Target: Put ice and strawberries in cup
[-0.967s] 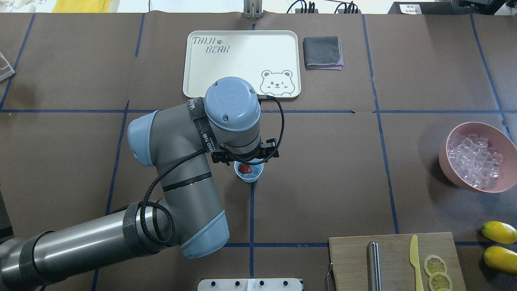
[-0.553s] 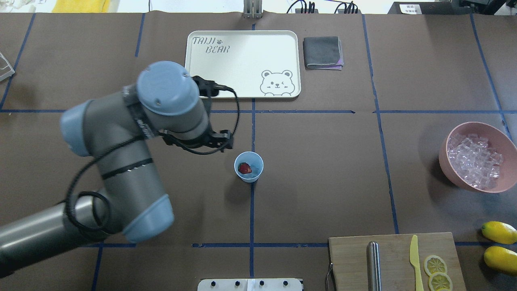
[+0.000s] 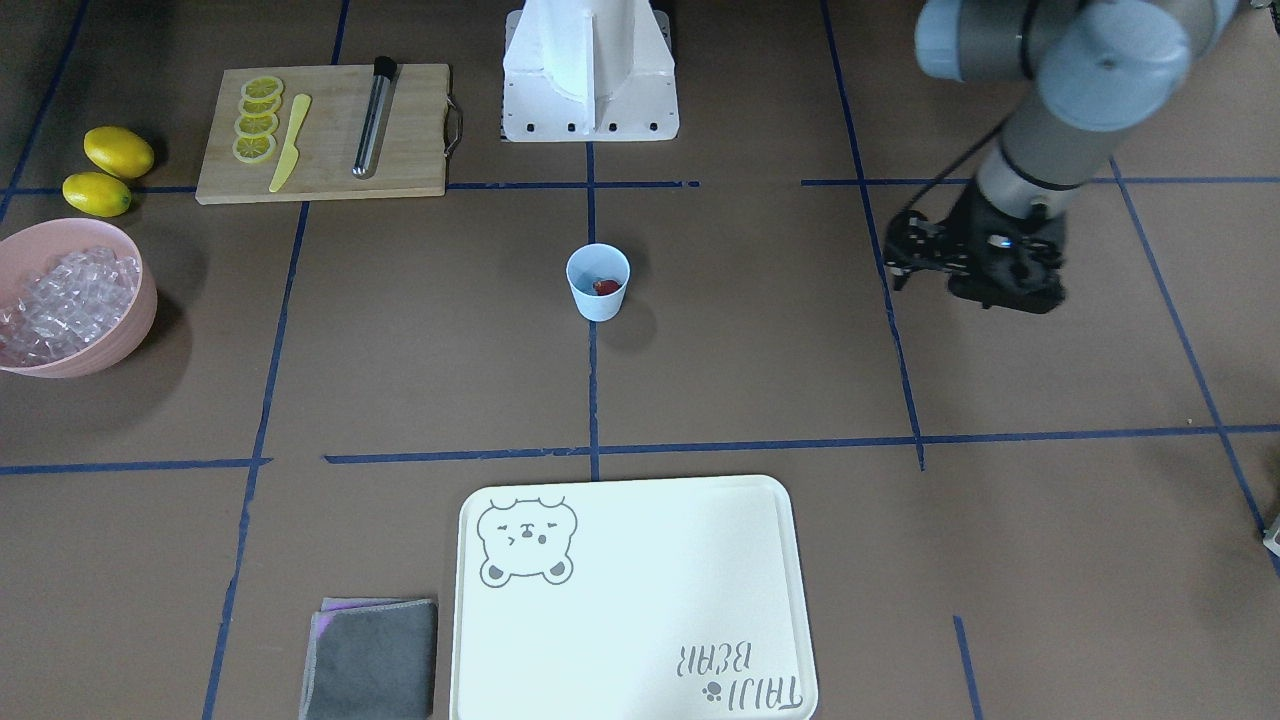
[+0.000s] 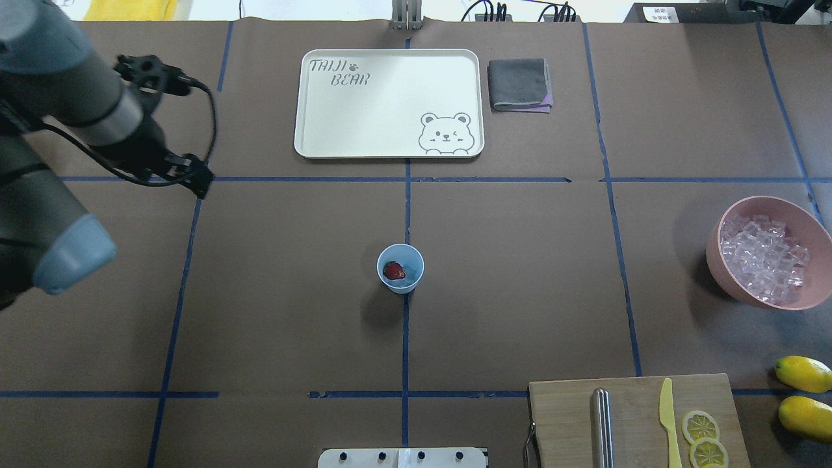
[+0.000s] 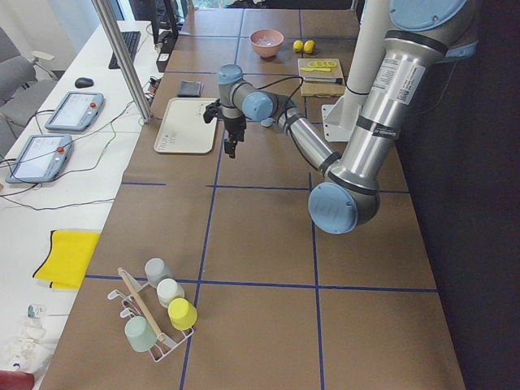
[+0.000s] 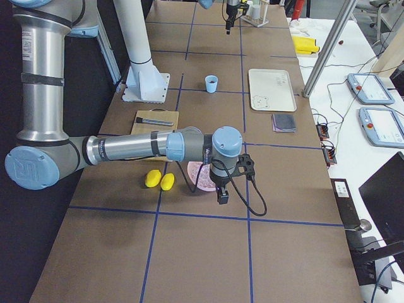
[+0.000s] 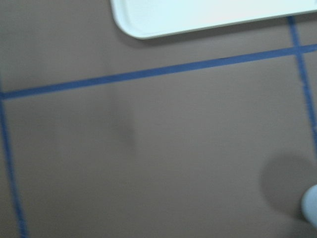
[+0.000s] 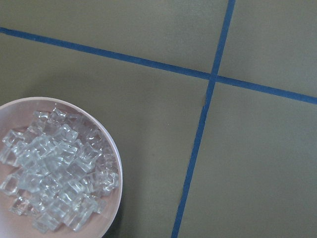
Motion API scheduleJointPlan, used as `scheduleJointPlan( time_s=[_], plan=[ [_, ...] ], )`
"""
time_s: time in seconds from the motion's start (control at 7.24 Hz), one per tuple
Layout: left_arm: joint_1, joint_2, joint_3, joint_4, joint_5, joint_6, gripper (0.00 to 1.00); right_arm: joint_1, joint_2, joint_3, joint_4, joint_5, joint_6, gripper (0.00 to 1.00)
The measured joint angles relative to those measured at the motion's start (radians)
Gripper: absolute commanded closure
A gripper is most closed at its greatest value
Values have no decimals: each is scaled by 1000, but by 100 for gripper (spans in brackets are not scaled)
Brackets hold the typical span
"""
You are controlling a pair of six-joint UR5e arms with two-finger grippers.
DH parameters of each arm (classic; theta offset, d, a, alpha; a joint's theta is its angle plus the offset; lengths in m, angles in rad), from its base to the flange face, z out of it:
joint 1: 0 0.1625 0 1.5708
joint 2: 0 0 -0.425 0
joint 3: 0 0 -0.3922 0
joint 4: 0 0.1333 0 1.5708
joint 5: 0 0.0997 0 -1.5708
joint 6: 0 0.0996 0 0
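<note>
Left end effector [image 4: 198, 182], a black two-finger unit on a grey arm with pale-blue joint caps, hangs over the bare left part of the table [image 4: 520, 260], well apart from the cup [image 4: 416, 276]. Its fingers are parted. Right end effector [image 6: 222, 197] shows only in the right side view, beside the bowl [image 4: 718, 270], and it is open too. The cup is a small, tapered, light-blue plastic vessel with a round rim, standing upright at the table's centre on a blue tape line. The strawberry [image 4: 393, 271], red and glossy, lies inside it, and what else the cup holds cannot be made out. The ice [image 4: 764, 260], a pile of clear, glassy, roughly cubic pieces, fills the smooth pink bowl at the right. At the far side lie a cream rectangular tray [image 4: 364, 117] with rounded corners and a printed bear, and a folded grey cloth [image 4: 520, 84] to its right. At the near right, a wooden cutting board [image 4: 565, 422] carries a metal rod [image 4: 601, 429], a yellow knife [image 4: 666, 416] and lemon slices [image 4: 701, 426], with two whole lemons [image 4: 803, 374] beside it. One second earlier the left arm stood over the cup, hiding its far rim. It has since swung away to the far left, while cup and strawberry lie unmoved.
</note>
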Motion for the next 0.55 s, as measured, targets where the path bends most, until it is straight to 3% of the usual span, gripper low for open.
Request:
scheduleJointPlan(
  time_s=[0.55],
  plan=[
    [-350,259,56,-6,-120,440,0,0,0,0,0,-1,0,1]
  ],
)
